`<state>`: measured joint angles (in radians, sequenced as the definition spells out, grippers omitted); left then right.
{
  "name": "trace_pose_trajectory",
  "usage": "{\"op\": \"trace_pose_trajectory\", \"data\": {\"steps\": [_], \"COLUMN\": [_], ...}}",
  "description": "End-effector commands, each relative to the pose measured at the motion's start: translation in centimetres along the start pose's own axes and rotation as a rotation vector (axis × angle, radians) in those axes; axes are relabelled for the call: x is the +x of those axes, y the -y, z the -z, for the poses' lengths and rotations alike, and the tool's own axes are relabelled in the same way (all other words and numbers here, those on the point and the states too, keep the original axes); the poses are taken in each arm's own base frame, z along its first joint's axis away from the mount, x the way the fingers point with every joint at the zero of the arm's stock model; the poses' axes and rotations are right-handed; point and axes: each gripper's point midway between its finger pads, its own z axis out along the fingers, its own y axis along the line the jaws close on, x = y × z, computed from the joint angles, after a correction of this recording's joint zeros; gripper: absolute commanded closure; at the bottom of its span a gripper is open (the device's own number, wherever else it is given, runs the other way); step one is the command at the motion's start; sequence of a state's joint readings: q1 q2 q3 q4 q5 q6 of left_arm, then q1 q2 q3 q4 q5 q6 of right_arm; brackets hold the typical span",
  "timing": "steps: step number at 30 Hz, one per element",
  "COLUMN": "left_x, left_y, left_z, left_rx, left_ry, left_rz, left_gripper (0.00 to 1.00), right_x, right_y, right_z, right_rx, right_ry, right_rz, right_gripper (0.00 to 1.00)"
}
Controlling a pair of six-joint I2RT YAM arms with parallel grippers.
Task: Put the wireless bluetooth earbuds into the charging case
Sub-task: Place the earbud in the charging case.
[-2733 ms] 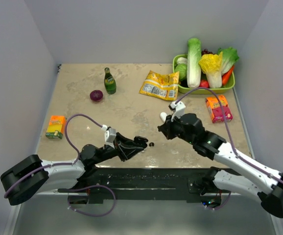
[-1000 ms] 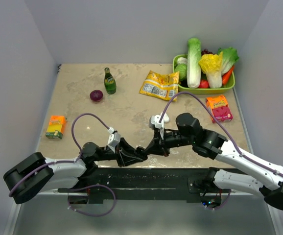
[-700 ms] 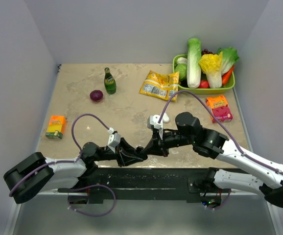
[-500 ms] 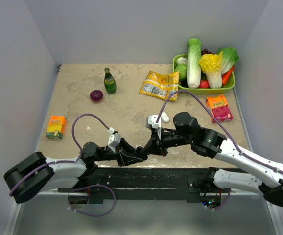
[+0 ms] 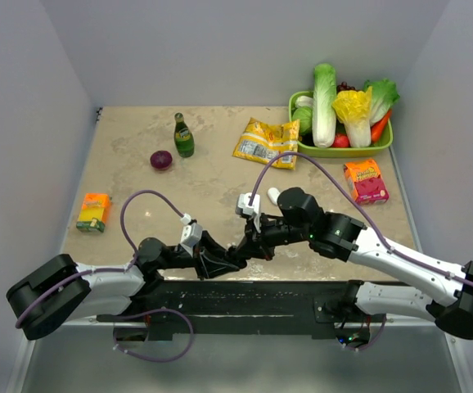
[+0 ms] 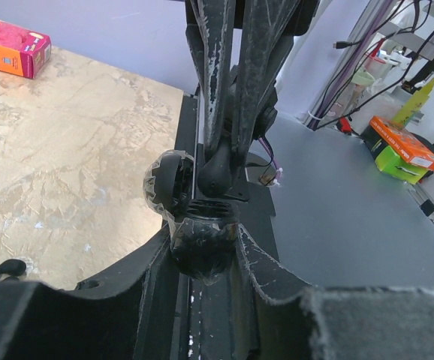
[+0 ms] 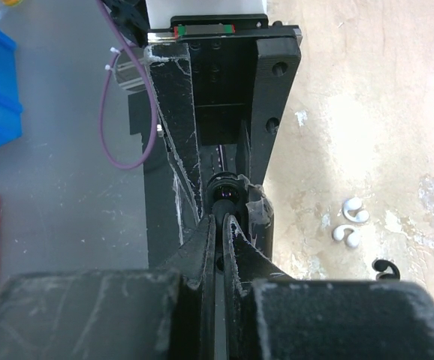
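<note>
Two tiny white earbuds lie side by side on the table, right of the grippers in the right wrist view; neither gripper touches them. A white oval charging case lies on the table beside the right arm. My left gripper is at the near table edge, shut on a small black glossy round object. My right gripper meets it tip to tip, its fingers almost shut on a black stem atop that object. The earbuds are hidden in the top view.
A small black hook lies on the table near the grippers. A green basket of vegetables, a yellow snack bag and a pink box are at the back right. A green bottle, a purple onion and an orange box are on the left.
The right arm moved from mid-table to the left gripper at the near edge. Over the last second its wrist has shifted a little left. The left arm has stayed still.
</note>
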<state>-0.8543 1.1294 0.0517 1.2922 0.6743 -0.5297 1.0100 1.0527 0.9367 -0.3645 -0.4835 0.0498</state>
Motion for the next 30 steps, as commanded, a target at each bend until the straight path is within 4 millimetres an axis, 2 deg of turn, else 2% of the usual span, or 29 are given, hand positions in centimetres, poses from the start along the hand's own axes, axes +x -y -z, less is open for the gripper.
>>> {"op": "trace_pose_trajectory", "data": {"steps": [1, 10, 18, 30], "left_x": [-9.3, -9.4, -9.6, -9.8], "left_y": [6.5, 6.8, 6.9, 6.8], "left_z": [1.5, 1.3, 1.4, 1.7], "left_rx": [0.220, 0.232, 0.230, 0.211], "left_ry": [0.401, 0.403, 0.412, 0.426], "left_rz": [-0.387, -0.388, -0.390, -0.403], "left_gripper": [1.00, 1.00, 1.00, 1.00], "right_x": [-1.6, -1.3, -0.3, 1.2], "right_y": [-0.2, 0.0, 0.0, 0.3], "right_z": [0.0, -0.5, -1.3, -1.3], "right_rx": [0.002, 0.001, -0.010, 0.017], "right_ry": [0.039, 0.038, 0.004, -0.028], "right_rz": [0.040, 0.032, 0.017, -0.006], "right_gripper": [1.00, 1.00, 1.00, 1.00]}}
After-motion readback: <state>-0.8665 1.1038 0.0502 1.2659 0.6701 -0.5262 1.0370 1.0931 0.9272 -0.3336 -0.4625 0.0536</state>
